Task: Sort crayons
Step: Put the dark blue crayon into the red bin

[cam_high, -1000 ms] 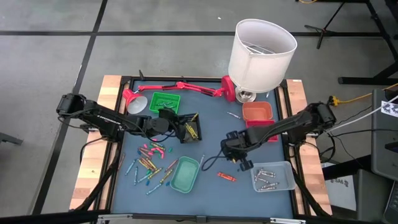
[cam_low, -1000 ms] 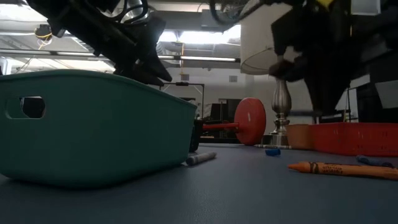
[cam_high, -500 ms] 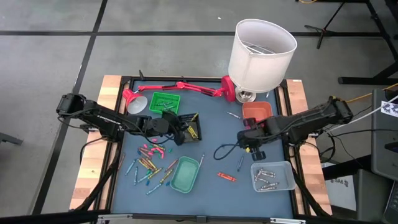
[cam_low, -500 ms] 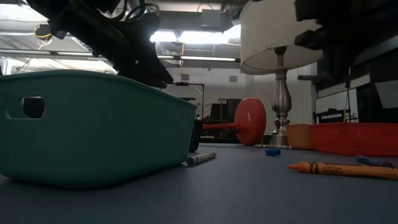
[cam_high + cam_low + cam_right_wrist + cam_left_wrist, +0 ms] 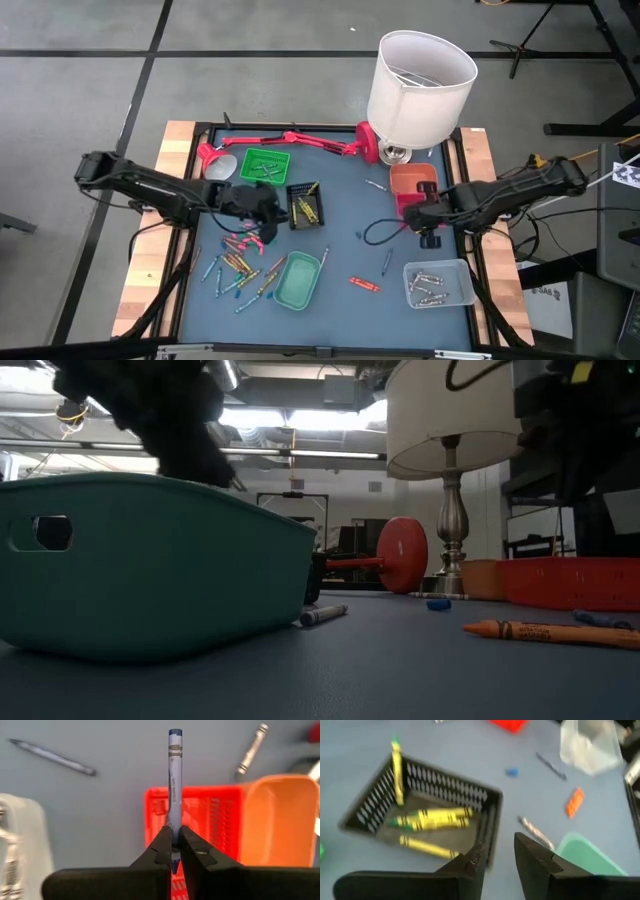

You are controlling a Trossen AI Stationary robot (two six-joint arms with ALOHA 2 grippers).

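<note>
right end effector [image 5: 175, 851] grips blue crayon [image 5: 174, 775] over red tray [image 5: 200, 810]

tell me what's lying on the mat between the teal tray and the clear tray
In the high view, one orange crayon lies on the blue mat between the teal tray and the clear tray, touching neither.

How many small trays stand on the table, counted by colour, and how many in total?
Green tray: 1
Black tray: 1
Teal tray: 1
Orange tray: 1
Red tray: 1
Clear tray: 1
Total: 6
</note>
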